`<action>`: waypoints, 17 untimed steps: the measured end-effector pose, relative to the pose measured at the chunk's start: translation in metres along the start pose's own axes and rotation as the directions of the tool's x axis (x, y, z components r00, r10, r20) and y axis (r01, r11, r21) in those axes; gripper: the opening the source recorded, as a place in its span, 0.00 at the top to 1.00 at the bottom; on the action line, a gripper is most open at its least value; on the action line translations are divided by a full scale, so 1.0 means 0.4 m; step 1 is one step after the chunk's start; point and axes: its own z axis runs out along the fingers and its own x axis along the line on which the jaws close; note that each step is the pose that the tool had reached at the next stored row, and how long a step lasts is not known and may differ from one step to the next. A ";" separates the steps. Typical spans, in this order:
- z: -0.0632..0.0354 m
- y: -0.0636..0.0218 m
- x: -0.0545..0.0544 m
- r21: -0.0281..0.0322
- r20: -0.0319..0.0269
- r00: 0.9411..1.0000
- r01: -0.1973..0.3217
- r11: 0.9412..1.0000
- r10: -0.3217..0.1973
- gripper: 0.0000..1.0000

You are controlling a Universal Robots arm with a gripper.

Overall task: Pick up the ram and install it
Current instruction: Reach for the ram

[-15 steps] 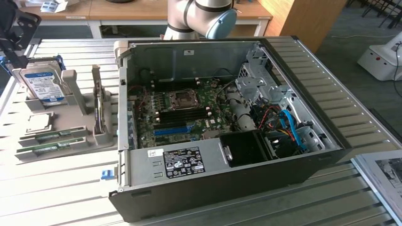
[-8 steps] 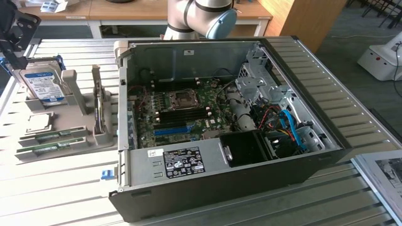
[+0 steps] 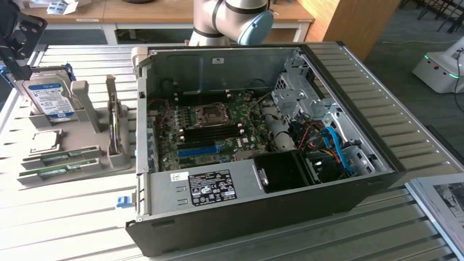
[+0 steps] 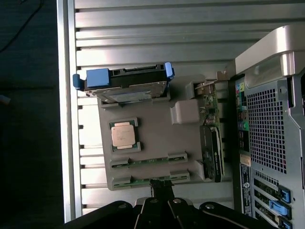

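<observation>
Two green ram sticks stand on their long edges in slots at the near end of a grey parts holder, on the exterior view's left. From the wrist, the same sticks stand side by side. My gripper hangs high over the holder's far end, close to the hard drive. Its dark fingers are shut with nothing between them, and in the wrist view their tip overlaps the outer stick. The open computer case shows its motherboard with black memory slots.
A blue-labelled hard drive stands in the holder, and a silver processor lies beside it. A dark card stands upright at the holder's edge. A blue slot crosses the motherboard. The slatted metal table ends near the holder.
</observation>
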 end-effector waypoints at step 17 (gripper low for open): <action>0.000 0.000 0.001 0.000 -0.001 0.999 0.035 0.999 -0.035 0.90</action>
